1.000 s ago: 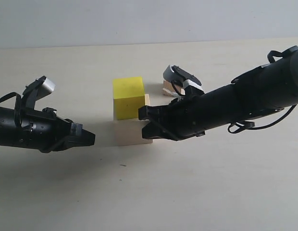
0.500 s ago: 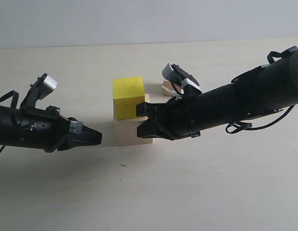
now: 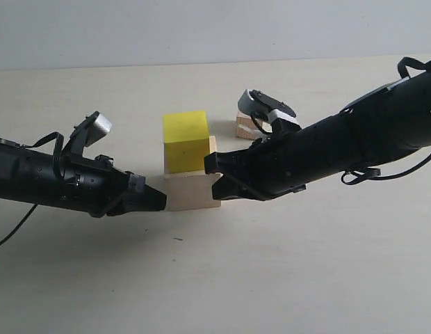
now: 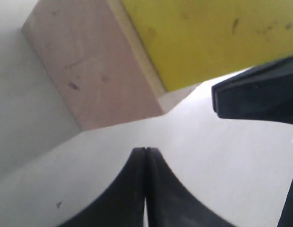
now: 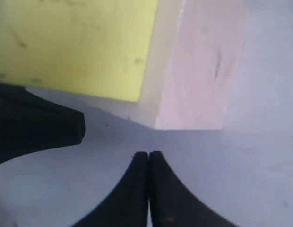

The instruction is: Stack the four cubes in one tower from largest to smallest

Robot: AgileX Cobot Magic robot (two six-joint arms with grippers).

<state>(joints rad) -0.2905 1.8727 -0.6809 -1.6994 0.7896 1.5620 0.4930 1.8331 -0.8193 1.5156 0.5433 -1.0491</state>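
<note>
Lab-like test bench: bare pale tabletop (image 3: 271, 278), blank wall (image 3: 201, 28).

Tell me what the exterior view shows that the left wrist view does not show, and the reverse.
Only the exterior view: a small tan cube behind the right arm, and the left arm. Only the left wrist view: the closed seam of the left claw from close, and dark specks on the yellow cube. Both: the yellow cube sitting on the pale cube, the right claw tip, the table.
</note>
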